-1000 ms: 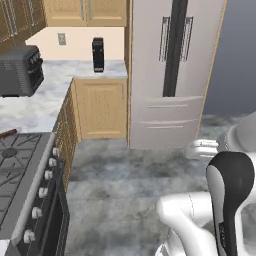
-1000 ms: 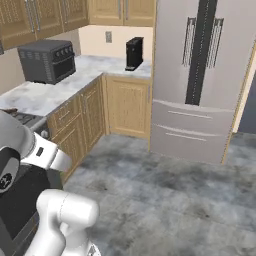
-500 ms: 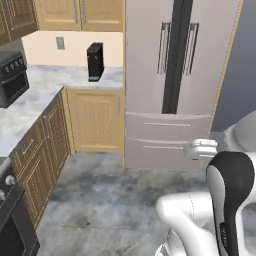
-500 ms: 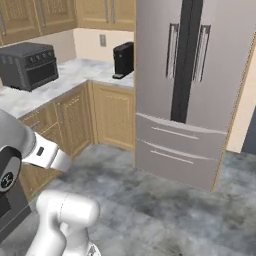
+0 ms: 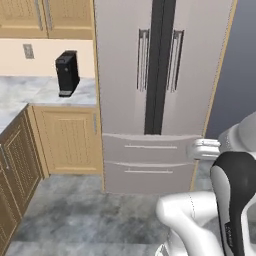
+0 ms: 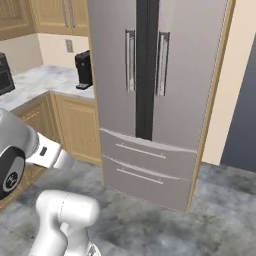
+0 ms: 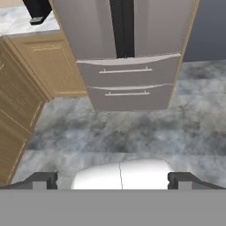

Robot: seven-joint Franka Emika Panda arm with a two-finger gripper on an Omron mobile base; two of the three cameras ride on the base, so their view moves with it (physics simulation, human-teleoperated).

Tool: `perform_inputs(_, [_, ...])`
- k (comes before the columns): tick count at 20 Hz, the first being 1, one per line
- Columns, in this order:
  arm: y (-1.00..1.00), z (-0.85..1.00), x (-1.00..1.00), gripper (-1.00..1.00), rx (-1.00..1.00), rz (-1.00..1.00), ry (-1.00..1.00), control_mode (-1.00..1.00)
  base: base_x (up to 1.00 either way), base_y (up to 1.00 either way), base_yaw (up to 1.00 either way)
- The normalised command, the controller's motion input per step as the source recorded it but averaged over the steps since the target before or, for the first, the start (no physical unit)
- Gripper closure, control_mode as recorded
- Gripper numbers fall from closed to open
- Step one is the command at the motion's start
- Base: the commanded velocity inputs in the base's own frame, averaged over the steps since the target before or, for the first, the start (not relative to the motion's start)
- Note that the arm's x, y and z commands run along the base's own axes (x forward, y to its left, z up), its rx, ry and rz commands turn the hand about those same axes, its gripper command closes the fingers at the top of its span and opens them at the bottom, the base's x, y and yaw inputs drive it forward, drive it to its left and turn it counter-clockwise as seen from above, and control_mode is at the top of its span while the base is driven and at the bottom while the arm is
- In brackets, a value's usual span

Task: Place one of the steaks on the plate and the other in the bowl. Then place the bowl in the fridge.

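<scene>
The fridge (image 5: 160,75) stands straight ahead, tall and grey, with both upper doors shut and two long vertical bar handles at the middle. It appears again in the right base view as the fridge (image 6: 150,90), with its two lower drawers shut. The hand view looks down at the fridge (image 7: 126,31) and the grey floor in front of it. My gripper (image 7: 112,180) is open, its dark fingertips (image 7: 44,179) far apart with nothing between them. The steaks, the plate and the bowl are out of view.
A black coffee machine (image 5: 67,73) stands on the marble counter (image 5: 30,92) left of the fridge, above wooden cabinets (image 5: 65,140). A cabinet run (image 7: 17,110) lines the left side. Grey stone floor (image 6: 215,210) lies open before the fridge.
The whole picture has shifted: the base has swung and driven toward the fridge, which is now larger and centred. The stove and toaster oven have slid out at the left. The gripper stays open.
</scene>
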Motion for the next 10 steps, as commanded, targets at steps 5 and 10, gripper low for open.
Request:
perform_inputs(5, [0.0,0.0,0.0,-1.0,0.0,0.0,0.0,1.0,0.41,0.21,-0.23])
perform_inputs(10, [0.0,0.0,0.0,-1.0,0.0,0.0,0.0,1.0,0.3,-0.02,-0.22])
